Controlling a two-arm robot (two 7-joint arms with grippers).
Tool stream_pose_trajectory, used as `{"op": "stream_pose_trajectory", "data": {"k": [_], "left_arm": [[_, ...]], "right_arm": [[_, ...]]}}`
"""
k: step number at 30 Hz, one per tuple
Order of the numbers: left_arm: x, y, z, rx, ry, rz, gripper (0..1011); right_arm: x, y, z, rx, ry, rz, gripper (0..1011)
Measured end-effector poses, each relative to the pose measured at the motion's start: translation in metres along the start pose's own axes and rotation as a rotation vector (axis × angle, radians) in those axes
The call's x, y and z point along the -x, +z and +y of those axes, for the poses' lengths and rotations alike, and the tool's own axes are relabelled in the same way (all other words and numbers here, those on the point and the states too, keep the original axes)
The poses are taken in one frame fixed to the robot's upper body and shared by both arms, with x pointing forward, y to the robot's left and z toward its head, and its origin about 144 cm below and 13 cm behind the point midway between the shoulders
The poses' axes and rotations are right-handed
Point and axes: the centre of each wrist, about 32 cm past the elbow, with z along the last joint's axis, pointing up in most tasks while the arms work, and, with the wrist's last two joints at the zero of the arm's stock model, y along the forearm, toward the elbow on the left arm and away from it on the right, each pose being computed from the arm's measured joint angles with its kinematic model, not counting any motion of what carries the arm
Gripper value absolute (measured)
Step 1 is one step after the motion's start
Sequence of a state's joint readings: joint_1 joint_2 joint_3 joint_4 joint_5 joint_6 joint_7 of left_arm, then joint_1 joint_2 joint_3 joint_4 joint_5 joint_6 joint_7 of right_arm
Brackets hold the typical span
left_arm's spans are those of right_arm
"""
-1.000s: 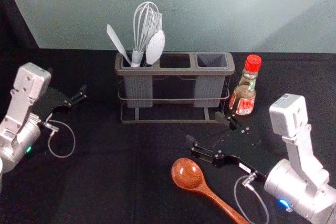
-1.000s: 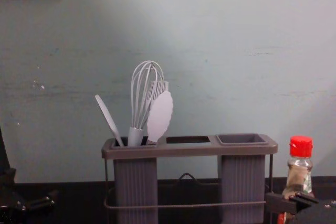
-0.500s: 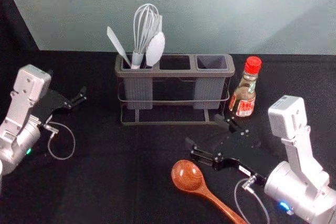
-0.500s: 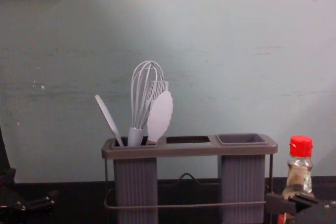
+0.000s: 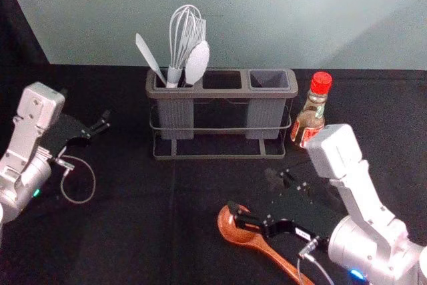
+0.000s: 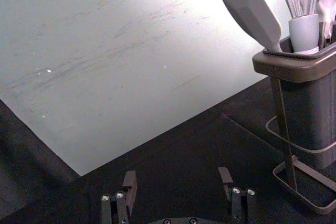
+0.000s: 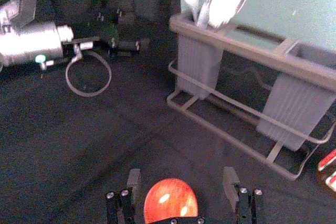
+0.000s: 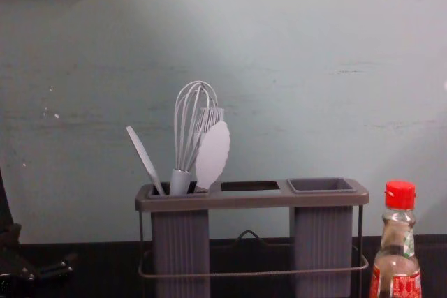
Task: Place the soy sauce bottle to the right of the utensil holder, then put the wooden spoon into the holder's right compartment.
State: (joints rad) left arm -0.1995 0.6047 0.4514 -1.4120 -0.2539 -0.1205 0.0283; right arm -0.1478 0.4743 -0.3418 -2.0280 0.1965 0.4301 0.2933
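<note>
The soy sauce bottle (image 5: 311, 113), red-capped, stands upright just right of the utensil holder (image 5: 223, 91); the chest view shows the bottle (image 8: 399, 242) there too. My right gripper (image 5: 260, 195) is open above the wooden spoon (image 5: 235, 229), which lies on the dark cloth in front of the holder. Between and below the fingers of my right gripper (image 7: 182, 184), the spoon's bowl (image 7: 170, 201) shows in the right wrist view. The holder's right compartment (image 5: 269, 79) has nothing in it. My left gripper (image 5: 100, 125) is parked at the left, open; its own wrist view shows the left gripper (image 6: 178, 182).
A whisk (image 5: 180, 38), a brush and two white utensils stand in the holder's left compartment. The black cloth (image 5: 140, 218) covers the table, with a pale wall (image 5: 267, 11) behind. A cable loops beside each gripper.
My right gripper has moved back from the bottle toward the front, over the spoon, and has left the chest view. The left arm, bottle and spoon have stayed put.
</note>
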Motion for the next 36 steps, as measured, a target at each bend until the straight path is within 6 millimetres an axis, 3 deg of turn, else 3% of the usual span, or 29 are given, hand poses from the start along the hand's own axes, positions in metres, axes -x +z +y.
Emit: {"op": "stream_pose_trajectory", "data": {"k": [7,20,36], "left_arm": [[0.000,0.000,0.000,0.000,0.000,0.000,1011],[0.000,0.000,0.000,0.000,0.000,0.000,1011],[0.000,0.000,0.000,0.000,0.000,0.000,1011]], "right_arm": [[0.008,0.019,0.006,0.146,0.014,0.020,1000],[0.020,0.035,0.018,0.289,-0.012,-0.001,1000],[0.012,0.045,0.041,0.428,0.025,0.022,1000]]}}
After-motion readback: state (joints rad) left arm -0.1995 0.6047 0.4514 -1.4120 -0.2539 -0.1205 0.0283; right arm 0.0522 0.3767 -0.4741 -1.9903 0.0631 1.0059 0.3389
